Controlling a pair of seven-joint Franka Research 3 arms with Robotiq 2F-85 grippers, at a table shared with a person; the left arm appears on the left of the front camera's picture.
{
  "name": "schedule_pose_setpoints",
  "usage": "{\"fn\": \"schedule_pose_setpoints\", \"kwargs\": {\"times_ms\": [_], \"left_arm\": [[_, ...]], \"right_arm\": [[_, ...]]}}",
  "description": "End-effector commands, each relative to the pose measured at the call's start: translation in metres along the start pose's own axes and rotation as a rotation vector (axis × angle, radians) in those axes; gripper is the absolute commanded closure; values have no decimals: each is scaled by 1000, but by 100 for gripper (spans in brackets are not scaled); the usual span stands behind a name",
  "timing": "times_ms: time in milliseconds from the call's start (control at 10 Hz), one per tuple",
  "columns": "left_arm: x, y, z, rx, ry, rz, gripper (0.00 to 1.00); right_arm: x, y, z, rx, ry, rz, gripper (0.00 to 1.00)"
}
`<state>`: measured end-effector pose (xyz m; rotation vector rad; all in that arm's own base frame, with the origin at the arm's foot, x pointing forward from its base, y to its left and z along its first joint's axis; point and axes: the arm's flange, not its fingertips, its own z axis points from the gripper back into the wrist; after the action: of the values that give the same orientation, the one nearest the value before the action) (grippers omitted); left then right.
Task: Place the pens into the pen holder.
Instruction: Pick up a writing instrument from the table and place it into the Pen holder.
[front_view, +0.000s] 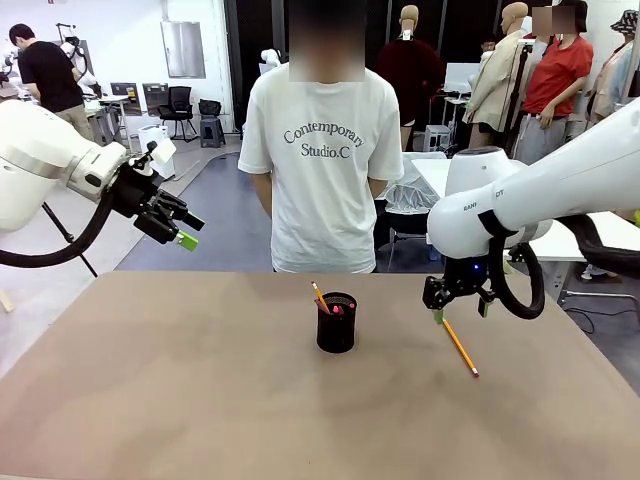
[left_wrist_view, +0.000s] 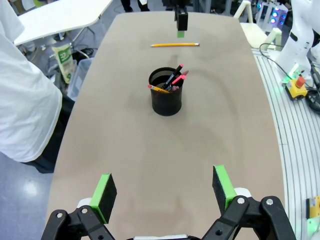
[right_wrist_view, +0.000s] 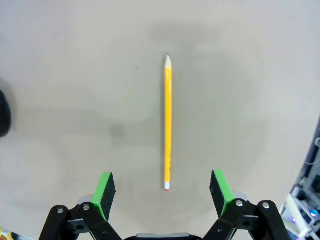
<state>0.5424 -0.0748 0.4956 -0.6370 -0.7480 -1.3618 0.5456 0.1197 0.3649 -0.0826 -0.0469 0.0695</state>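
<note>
Right gripper (right_wrist_view: 162, 192) spread wide above the yellow wooden pencil (right_wrist_view: 168, 122) lying w/ its eraser end between the pads, toward the table's (front_view: 150, 400) right edge; black mesh pen holder (front_view: 336, 323) mid-table. Thin pencil could roll or slip out if pinched off-centre

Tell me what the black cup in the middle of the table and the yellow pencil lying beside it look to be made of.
The black cylindrical mesh cup looks like wire mesh, probably painted metal: its wall shows a fine see-through grid with a matte finish. The yellow pencil looks like wood under glossy yellow paint, with a pale sharpened cone and a small reddish end, probably an eraser.
</note>
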Motion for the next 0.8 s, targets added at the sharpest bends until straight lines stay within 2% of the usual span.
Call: {"fn": "schedule_pose_setpoints", "kwargs": {"times_ms": [0,200,700], "left_arm": [[0,-1,3,2,5,5,0],[0,-1,3,2,5,5,0],[0,-1,3,2,5,5,0]], "right_arm": [[-6,0,-10,28,-64,-38,0],[-12,-2,-27,38,-73,-84,0],[10,-16,-54,76,-113,-87,0]]}}
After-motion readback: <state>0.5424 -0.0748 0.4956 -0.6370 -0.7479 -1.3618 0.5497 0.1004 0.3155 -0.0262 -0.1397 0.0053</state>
